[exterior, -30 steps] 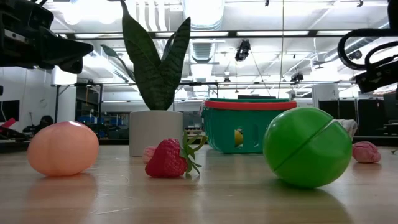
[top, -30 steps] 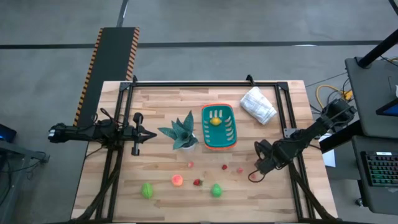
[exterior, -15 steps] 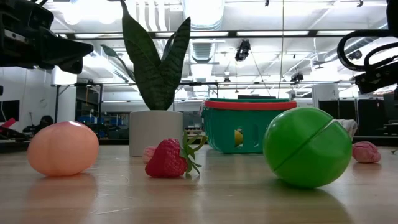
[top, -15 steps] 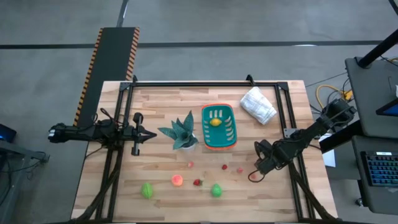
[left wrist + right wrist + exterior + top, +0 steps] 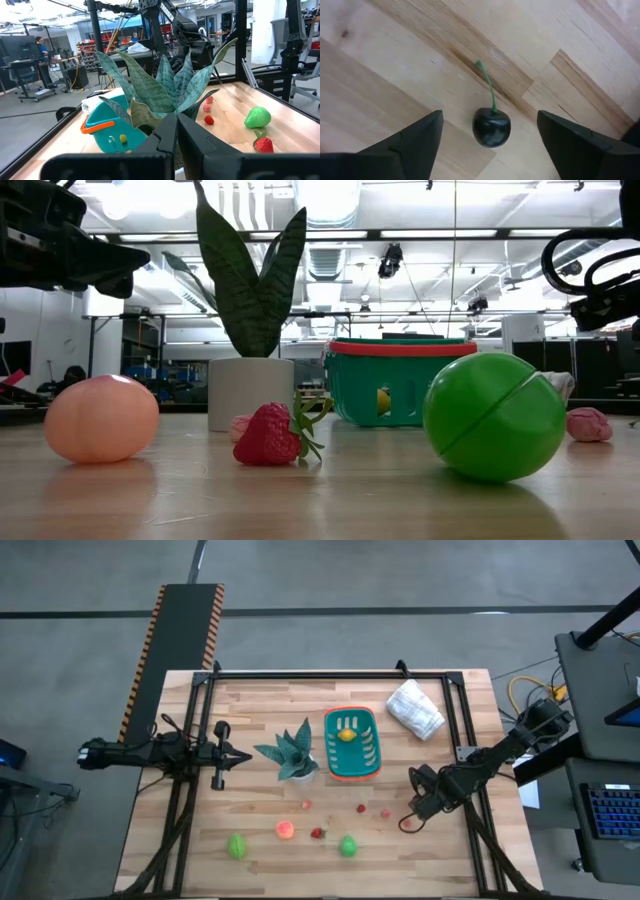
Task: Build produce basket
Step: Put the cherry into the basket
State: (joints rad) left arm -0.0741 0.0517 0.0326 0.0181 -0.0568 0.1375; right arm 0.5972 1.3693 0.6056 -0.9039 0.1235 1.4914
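The teal basket [image 5: 352, 744] with its orange band stands mid-table on its base, a yellow lemon [image 5: 346, 735] inside; it also shows in the low view [image 5: 400, 385]. More produce lies along the near part of the table: two green pieces [image 5: 236, 845] [image 5: 347, 845], an orange one [image 5: 285, 830], a strawberry [image 5: 317, 833] and small red and pink pieces [image 5: 361, 808]. My right gripper [image 5: 490, 117] is open and points down over a dark cherry [image 5: 491, 128] with a green stem, one finger on each side, not touching. My left gripper [image 5: 176, 122] is shut and hovers left of the plant.
A spiky-leaved plant [image 5: 293, 753] in a white pot stands just left of the basket. A white bag [image 5: 415, 708] lies at the far right. A black frame [image 5: 330, 673] runs along the table's far edge and sides. Bare wood lies at the near right corner.
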